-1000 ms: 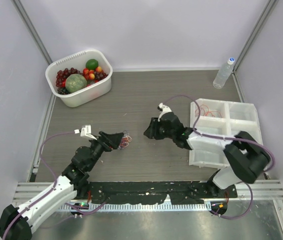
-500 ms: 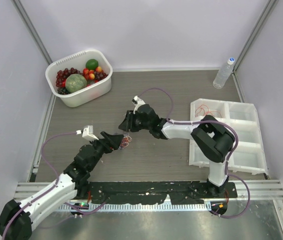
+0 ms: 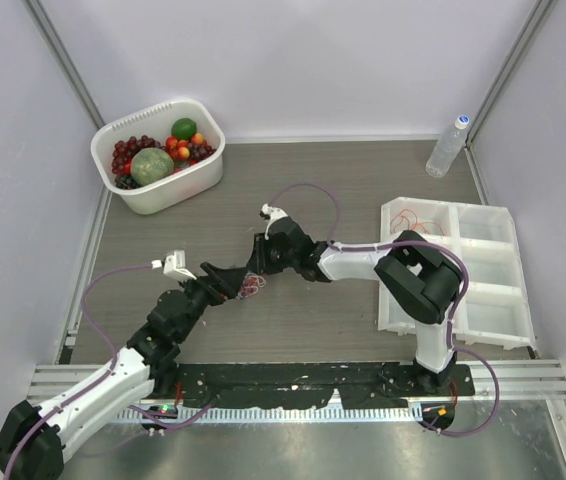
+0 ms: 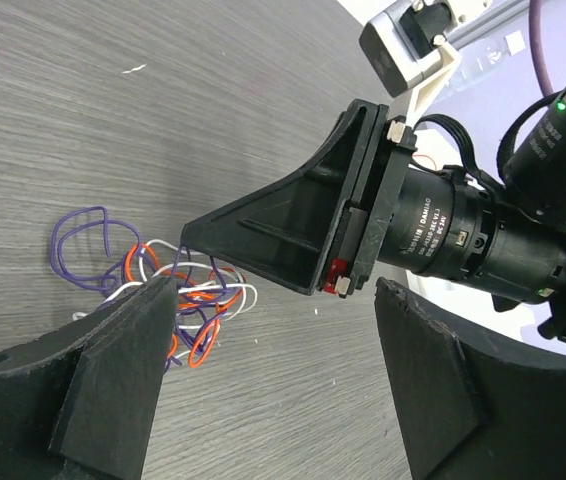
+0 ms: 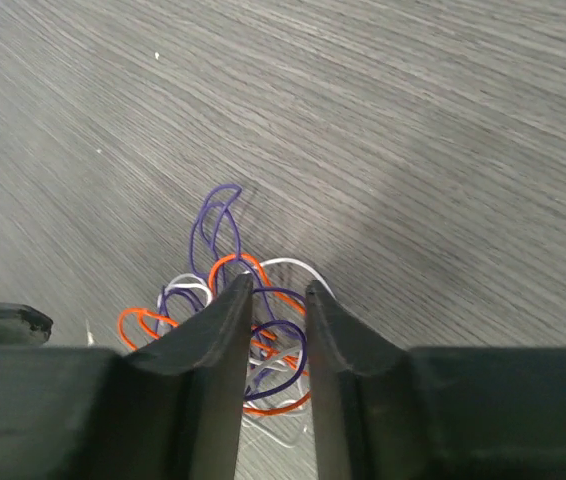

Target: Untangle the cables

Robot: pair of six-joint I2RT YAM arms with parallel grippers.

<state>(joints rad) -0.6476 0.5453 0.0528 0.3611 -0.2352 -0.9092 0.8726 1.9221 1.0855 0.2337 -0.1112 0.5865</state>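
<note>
The cables [image 3: 252, 285] are a small tangle of purple, orange and white wires lying on the dark wood-grain table. My right gripper [image 3: 259, 264] points down over the tangle. In the right wrist view its jaws [image 5: 277, 288] stand narrowly apart, straddling loops of the cables [image 5: 275, 340], with a gap showing between them. My left gripper [image 3: 229, 281] sits just left of the tangle, well above the table. In the left wrist view it [image 4: 275, 300] is wide open with some of the cables in view between its fingers. The cables [image 4: 198, 295] lie at its left fingertip, under the right gripper's tip [image 4: 263, 240].
A white basin [image 3: 178, 190] of fruit stands at the back left. A water bottle [image 3: 448, 145] stands at the back right. A white compartment tray [image 3: 488, 225] lies on the right, with thin red strands [image 3: 421, 222] in its back-left compartment.
My right arm has swung left from beside the tray to the tangle, and its jaws now hang over the wires. The left gripper has barely moved.
</note>
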